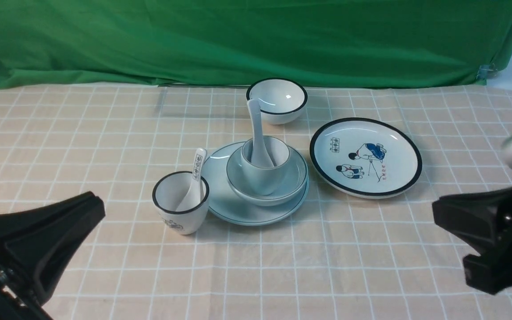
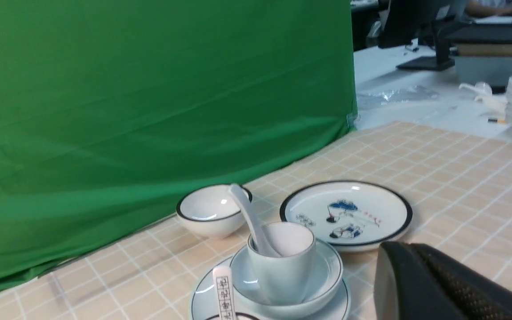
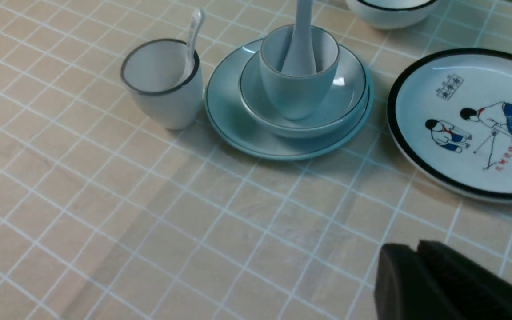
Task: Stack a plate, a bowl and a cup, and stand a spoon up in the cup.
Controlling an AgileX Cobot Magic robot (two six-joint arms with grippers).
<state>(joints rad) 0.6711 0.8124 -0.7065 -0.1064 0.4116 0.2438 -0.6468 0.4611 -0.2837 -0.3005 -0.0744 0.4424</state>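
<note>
Front view: the left jaws sit low at the near edge of the checked beige tabletop (image 1: 327, 266), the right jaws opposite them. In each wrist view the two black fingers meet along a thin seam, so both pairs look pressed together with nothing between them.

Nearest the left jaws, ahead and slightly inward, stands a white black-rimmed cup with a printed side (image 1: 185, 222). A white spoon with black printing on its handle (image 1: 197, 171) leans inside it.

Just beyond that cup, ahead of both jaws and roughly midway between them, is the task's stack. A plain pale blue-green round plate (image 1: 225, 202) lies flat. A narrower pale blue-green bowl with a thin dark rim line (image 1: 294, 175) sits on it. A plain pale blue-green handleless cup (image 1: 260, 178) stands upright in the bowl. A plain glossy white ceramic soup spoon (image 1: 256, 129) stands in the cup, handle up and tilted a little.

Ahead of the right jaws lies a white black-rimmed plate with painted figures (image 1: 398, 151). Farthest from both jaws is a small white bowl with a thick black rim (image 1: 282, 118), near the green backdrop cloth (image 1: 238, 40).

By my reading every step is done and nothing is left.

Count: two plates, two bowls, two cups, two spoons.
</note>
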